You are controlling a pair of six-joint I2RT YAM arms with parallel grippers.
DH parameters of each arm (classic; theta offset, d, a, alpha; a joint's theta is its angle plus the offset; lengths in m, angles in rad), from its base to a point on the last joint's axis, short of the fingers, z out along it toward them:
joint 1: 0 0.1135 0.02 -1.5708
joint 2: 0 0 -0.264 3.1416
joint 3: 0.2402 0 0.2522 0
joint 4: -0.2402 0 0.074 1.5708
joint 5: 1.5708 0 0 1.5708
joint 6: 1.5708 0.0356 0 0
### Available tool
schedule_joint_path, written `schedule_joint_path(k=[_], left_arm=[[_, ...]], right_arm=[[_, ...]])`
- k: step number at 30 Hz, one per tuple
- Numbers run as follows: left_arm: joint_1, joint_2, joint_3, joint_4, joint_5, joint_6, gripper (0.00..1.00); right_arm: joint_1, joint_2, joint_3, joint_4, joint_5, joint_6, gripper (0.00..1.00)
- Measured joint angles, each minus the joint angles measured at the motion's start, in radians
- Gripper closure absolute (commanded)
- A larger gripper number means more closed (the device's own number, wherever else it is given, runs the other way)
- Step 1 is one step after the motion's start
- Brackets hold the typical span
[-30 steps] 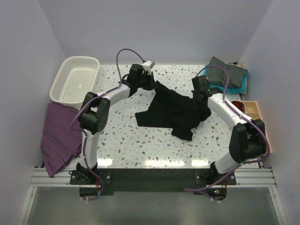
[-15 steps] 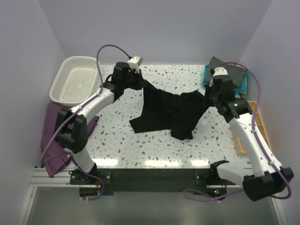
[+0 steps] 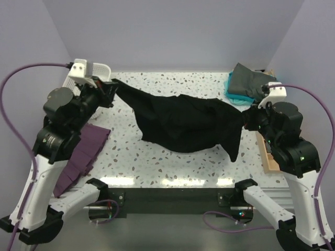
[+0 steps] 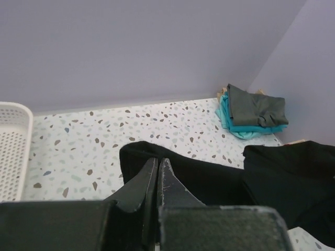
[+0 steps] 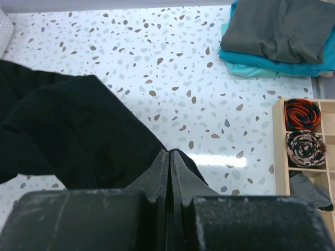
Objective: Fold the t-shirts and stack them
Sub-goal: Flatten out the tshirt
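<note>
The large black t-shirt (image 3: pixel 183 121) hangs stretched in the air between my two grippers, above the speckled table. My left gripper (image 3: pixel 113 83) is shut on its left corner, near the basket; the cloth shows past the closed jaws in the left wrist view (image 4: pixel 209 178). My right gripper (image 3: pixel 244 116) is shut on its right corner, seen in the right wrist view (image 5: pixel 73 130). A folded dark grey t-shirt (image 3: pixel 252 79) lies on a folded teal one (image 3: pixel 235 97) at the back right corner; both show in the right wrist view (image 5: pixel 277 31).
A white lattice basket (image 3: pixel 99 69) stands at the back left, mostly behind my left arm. A purple cloth (image 3: pixel 81 154) hangs off the table's left edge. A wooden compartment tray (image 5: pixel 306 141) with rolled items sits at the right edge.
Both arms rose and spread apart, lifting the black t-shirt off the table and stretching it out. The left gripper moved left, the right gripper moved right.
</note>
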Motion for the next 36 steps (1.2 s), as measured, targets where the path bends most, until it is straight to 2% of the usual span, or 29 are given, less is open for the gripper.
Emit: schedule_joint_path(k=[5,8,13,16,19,20,21,24,28,31,36], left_arm=[[0.000,-0.052,0.122,-0.190,-0.080,-0.032,1.00],[0.000,-0.061,0.119,-0.251,-0.125,-0.047,1.00],[0.000,-0.030,-0.048,-0.225,-0.153,-0.073,1.00],[0.001,0.077,-0.209,-0.150,-0.151,-0.096,1.00],[0.001,0.244,-0.360,-0.044,-0.131,-0.117,1.00],[0.001,0.310,-0.397,-0.021,-0.124,-0.126,1.00],[0.001,0.378,-0.430,0.004,-0.119,-0.135,1.00],[0.002,0.499,-0.467,0.042,-0.107,-0.150,1.00],[0.002,0.557,-0.469,0.118,-0.098,-0.157,1.00],[0.002,0.573,-0.469,0.172,-0.080,-0.159,1.00],[0.002,0.610,-0.469,0.223,-0.046,-0.165,1.00]], right_arm=[[0.000,-0.023,0.031,-0.046,-0.038,-0.002,1.00],[0.000,-0.012,0.005,-0.043,-0.042,-0.003,1.00],[0.000,0.087,-0.148,-0.020,-0.038,0.001,1.00],[0.000,0.208,-0.256,0.020,-0.011,0.012,1.00],[0.000,0.313,-0.327,0.050,0.016,0.037,0.76],[0.000,0.336,-0.336,0.053,0.023,0.048,0.56],[0.000,0.348,-0.341,0.063,0.032,0.056,0.47],[0.000,0.346,-0.335,0.108,0.047,0.067,0.50],[0.000,0.360,-0.301,0.169,0.016,0.059,0.49],[0.000,0.440,-0.242,0.197,-0.045,0.034,0.45],[0.028,0.661,-0.164,0.243,-0.118,-0.017,0.40]])
